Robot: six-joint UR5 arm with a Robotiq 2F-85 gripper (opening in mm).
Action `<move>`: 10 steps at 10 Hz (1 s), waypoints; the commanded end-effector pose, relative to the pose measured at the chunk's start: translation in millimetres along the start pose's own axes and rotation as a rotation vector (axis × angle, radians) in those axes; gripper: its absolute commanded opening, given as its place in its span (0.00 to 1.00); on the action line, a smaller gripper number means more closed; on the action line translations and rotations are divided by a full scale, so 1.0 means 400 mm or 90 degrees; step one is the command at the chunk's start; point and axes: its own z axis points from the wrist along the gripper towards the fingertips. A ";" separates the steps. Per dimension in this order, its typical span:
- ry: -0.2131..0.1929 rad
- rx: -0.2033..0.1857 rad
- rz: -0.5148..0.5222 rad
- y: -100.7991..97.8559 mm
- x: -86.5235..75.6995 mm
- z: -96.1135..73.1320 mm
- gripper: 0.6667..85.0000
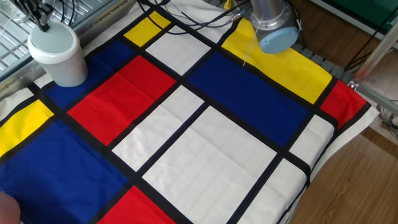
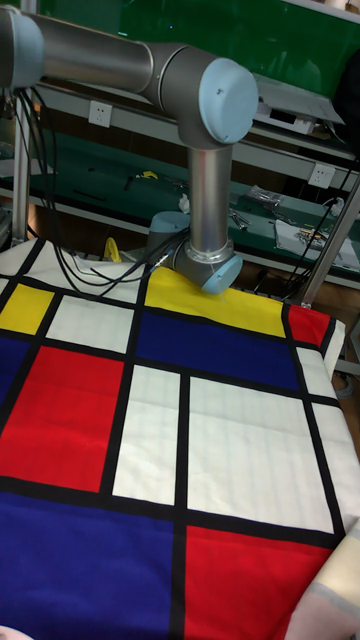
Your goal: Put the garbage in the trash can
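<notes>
Trash can (image 1: 57,53) stands on cloth (image 1: 205,143) (far-left corner).

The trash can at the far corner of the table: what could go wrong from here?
1. The trash can stands near the edge of the cloth, and the gripper hangs just over its rim, so a small sideways move could tip it.
2. The garbage is not visible, so a missed drop might go unnoticed.

bright even indoor light, soft shadows, sharp focus, no glare.
</notes>
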 end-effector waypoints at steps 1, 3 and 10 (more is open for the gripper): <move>-0.018 -0.013 -0.004 0.004 -0.016 0.021 0.00; -0.021 -0.016 -0.006 0.005 -0.020 0.033 0.00; 0.010 0.012 0.046 0.088 -0.004 -0.011 0.00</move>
